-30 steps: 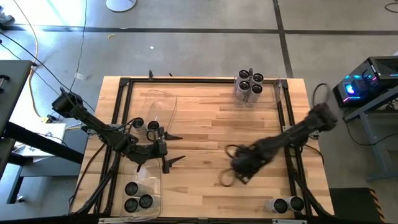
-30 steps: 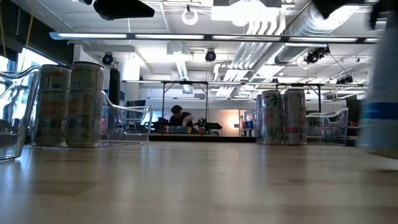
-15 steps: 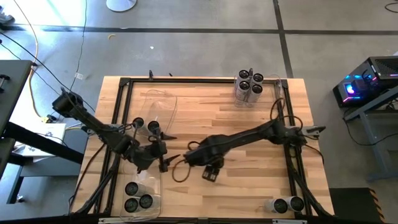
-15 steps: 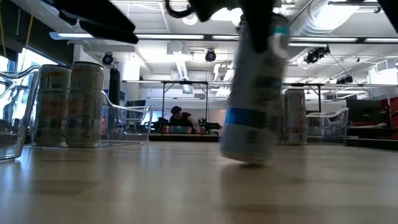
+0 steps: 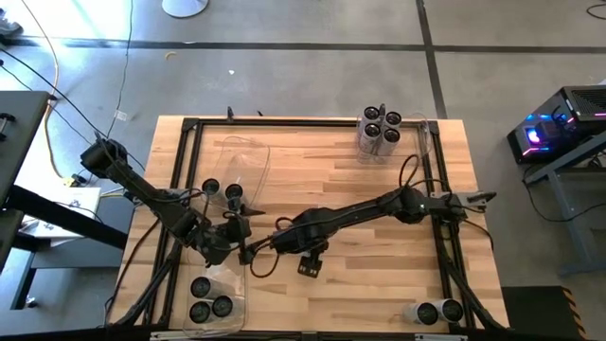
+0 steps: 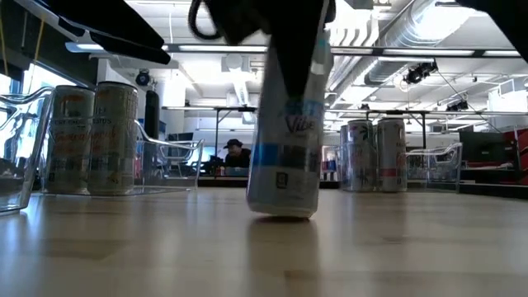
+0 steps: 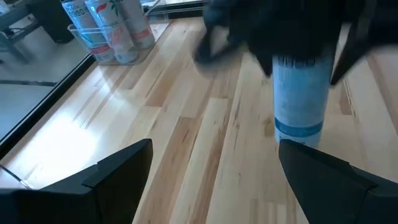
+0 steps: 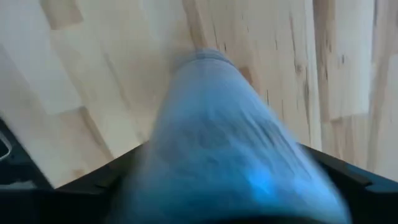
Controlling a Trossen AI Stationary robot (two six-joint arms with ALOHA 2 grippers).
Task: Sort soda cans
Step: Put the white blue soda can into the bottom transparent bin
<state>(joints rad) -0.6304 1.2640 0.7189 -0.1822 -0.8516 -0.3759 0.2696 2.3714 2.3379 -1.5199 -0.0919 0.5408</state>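
- Soda can (image 6: 285, 157), tall, slim, pale with blue print, sits between the right gripper (image 5: 305, 248) jaws near the middle of the desk (image 5: 379, 284); its base looks to be touching or just off the wood, slightly tilted.
- Right jaws are opening around this can at its upper body; the right wrist view shows it filling the space between the two fingers.
- Handling, as a judgement: a thin metal wall dents under hard squeeze, the smooth printed skin can slip, and a slim can tips easily, so a mid-height grip on opposite sides suits it best.
- Left gripper (image 5: 239, 232) waits just beside it with jaws spread wide and empty, facing the can.
- Open wood lies around the can, so there is room to set it down.
- Obstacles: the clear bin (image 5: 220, 296) holding three cans near the left front edge, two cans (image 5: 221, 190) behind the left gripper, a four-can cluster (image 5: 380, 130) at the far edge, two cans (image 5: 437, 311) at the right front corner.
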